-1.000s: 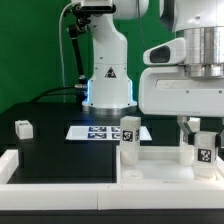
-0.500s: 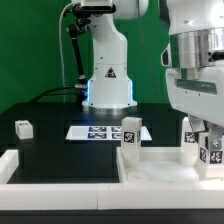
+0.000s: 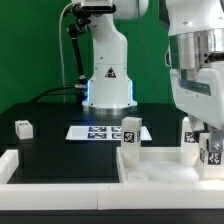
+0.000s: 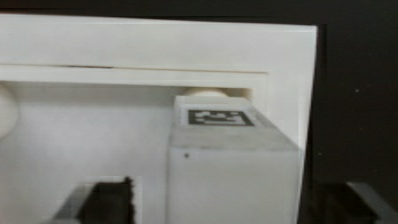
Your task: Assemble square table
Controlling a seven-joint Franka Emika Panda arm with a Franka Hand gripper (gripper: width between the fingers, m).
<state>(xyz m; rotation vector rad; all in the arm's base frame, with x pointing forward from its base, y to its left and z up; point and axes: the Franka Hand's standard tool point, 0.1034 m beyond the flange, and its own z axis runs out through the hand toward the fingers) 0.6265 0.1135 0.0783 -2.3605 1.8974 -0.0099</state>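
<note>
Exterior view: low, near table height, close, facing robot base across square top. Wrist view: very close, looking down on leg. Shared: same leg.

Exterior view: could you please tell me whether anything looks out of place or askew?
Only one leg sits alone on the black table, far from the square top where other legs stand upright. Nothing looks damaged.

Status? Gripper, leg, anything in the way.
Gripper open, fingers either side of leg, clear of it. Leg upright on top, by its rim. Other leg stands close beside.
</note>
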